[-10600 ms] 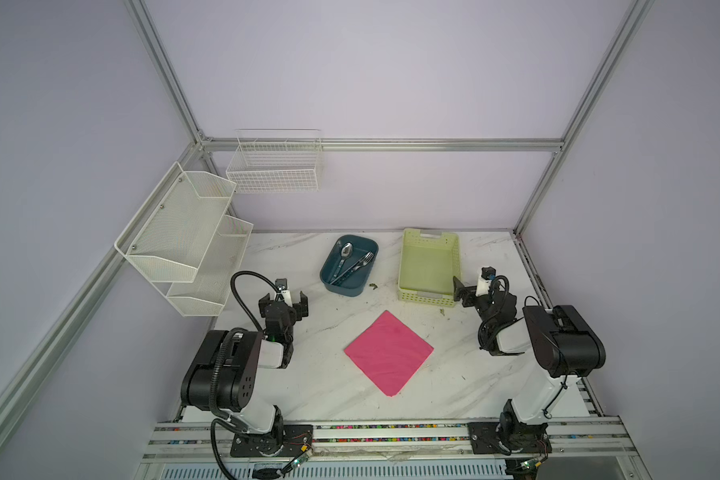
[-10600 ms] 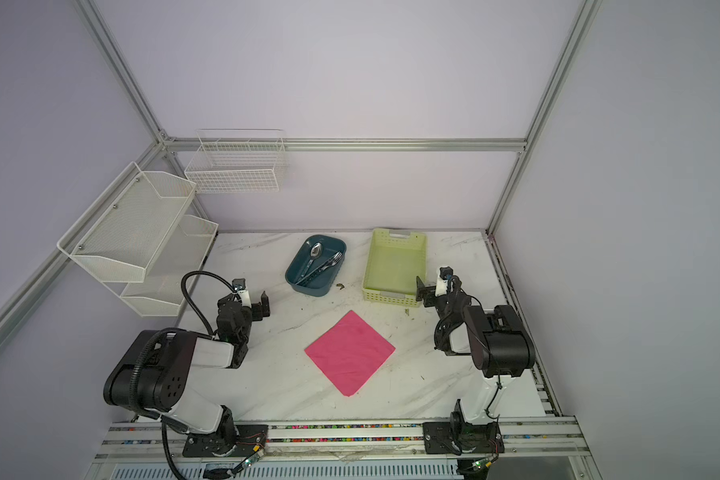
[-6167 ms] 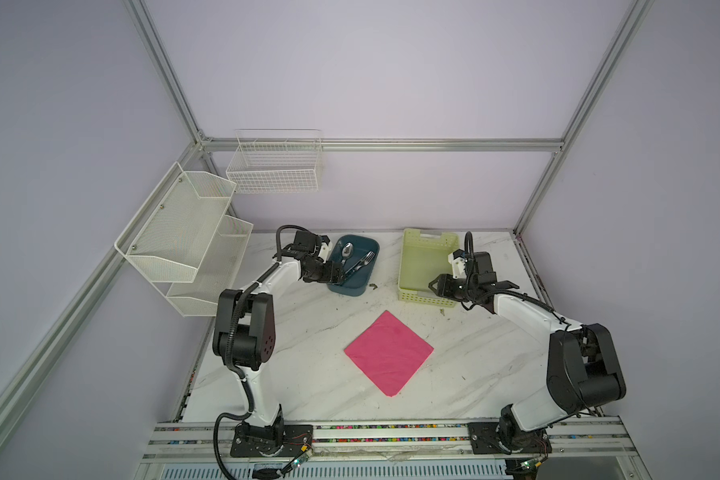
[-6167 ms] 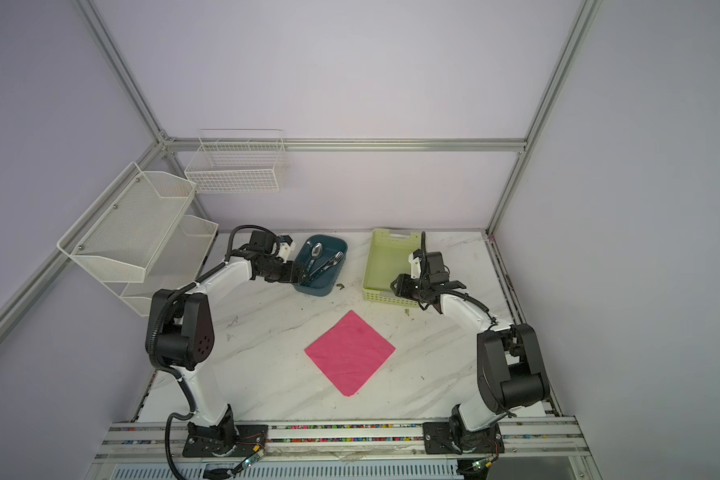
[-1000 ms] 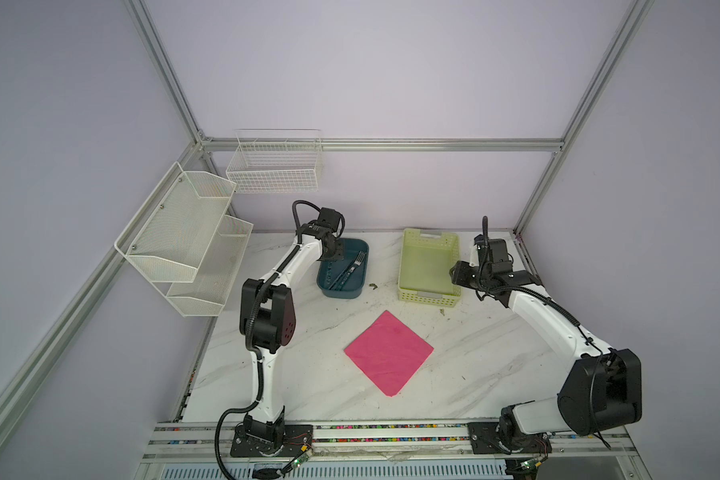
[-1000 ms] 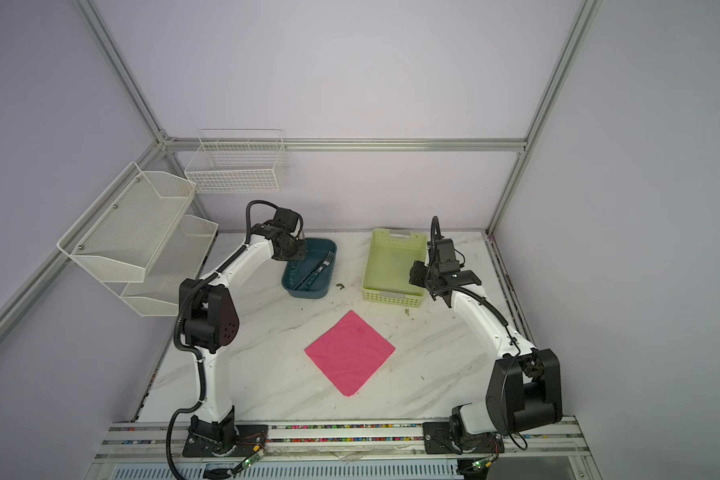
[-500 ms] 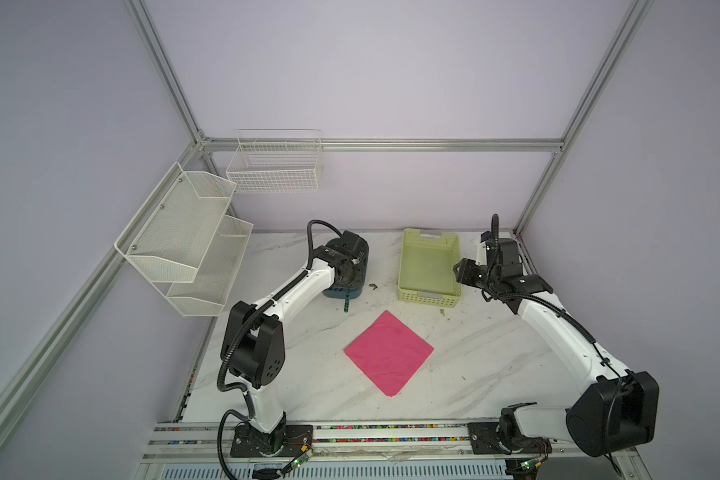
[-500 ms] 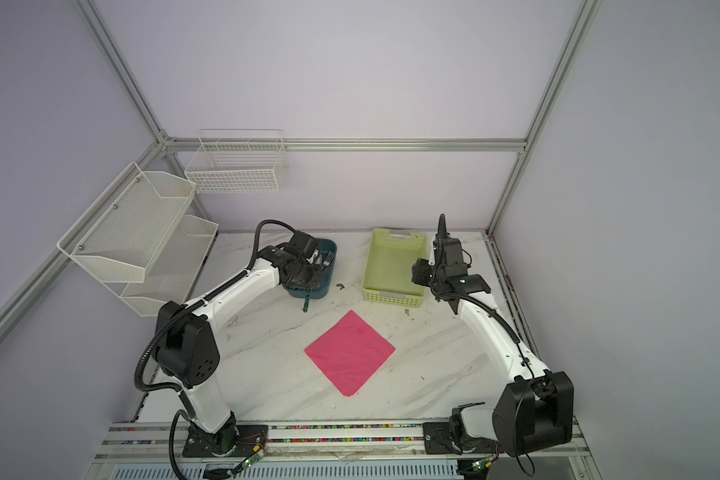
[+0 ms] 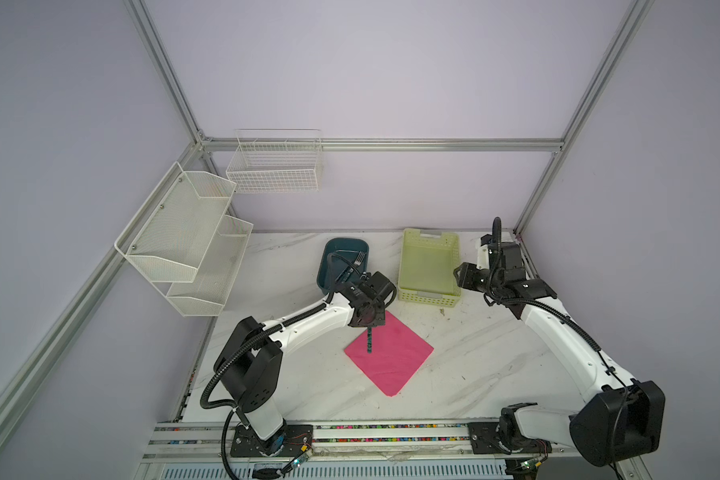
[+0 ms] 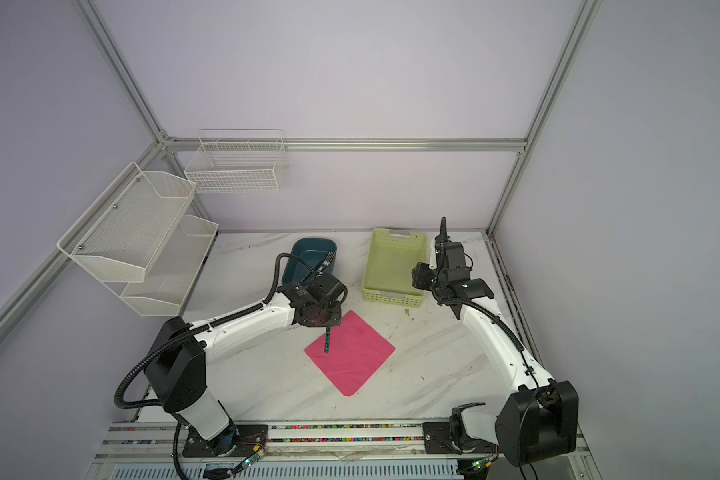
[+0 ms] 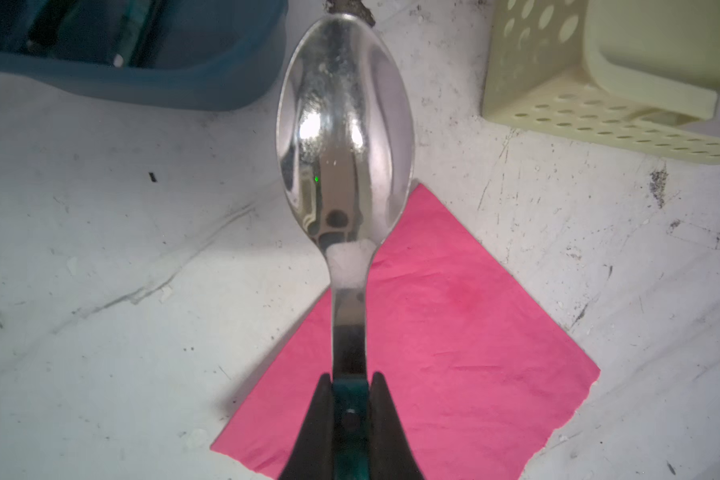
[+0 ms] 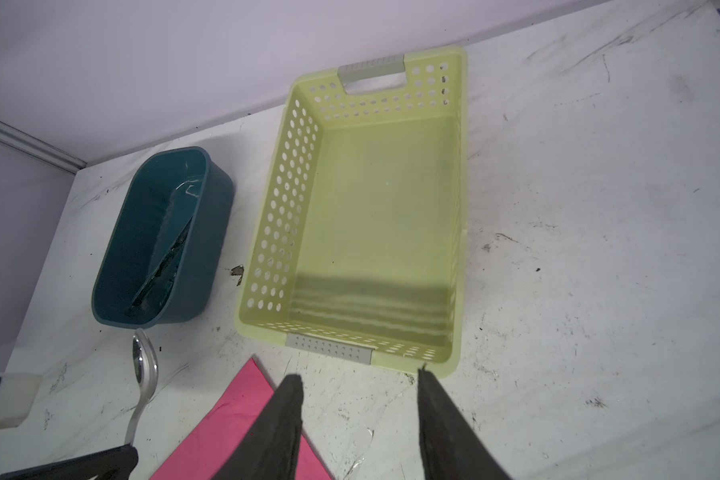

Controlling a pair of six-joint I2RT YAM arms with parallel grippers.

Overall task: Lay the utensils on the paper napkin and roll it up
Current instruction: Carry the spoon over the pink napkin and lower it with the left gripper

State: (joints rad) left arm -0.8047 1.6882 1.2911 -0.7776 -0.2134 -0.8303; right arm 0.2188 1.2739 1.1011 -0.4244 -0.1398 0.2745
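My left gripper [image 11: 350, 380] is shut on the spoon at the top of its teal handle. The shiny bowl [image 11: 344, 124] sticks out ahead, over the table between the teal tub [image 11: 184, 89] and the paper napkin [image 11: 454, 353]. In both top views the handle [image 9: 368, 340] [image 10: 327, 340] hangs over the far left part of the pink napkin [image 9: 395, 361] [image 10: 356, 357]. A fork [image 9: 360, 259] and another utensil lie in the tub [image 9: 329, 253]. My right gripper [image 12: 358, 376] is open and empty, held above the table by the green basket's near right corner [image 9: 460, 276].
The pale green basket [image 9: 429, 293] [image 12: 267, 208] stands empty right of the tub, close behind the napkin's far corner. White wire shelves [image 9: 184, 241] hang on the left wall and a wire basket [image 9: 273, 166] on the back wall.
My left arm has swung from the tub's front edge toward the near side, carrying the spoon over the napkin's far left part. The right arm has hardly moved.
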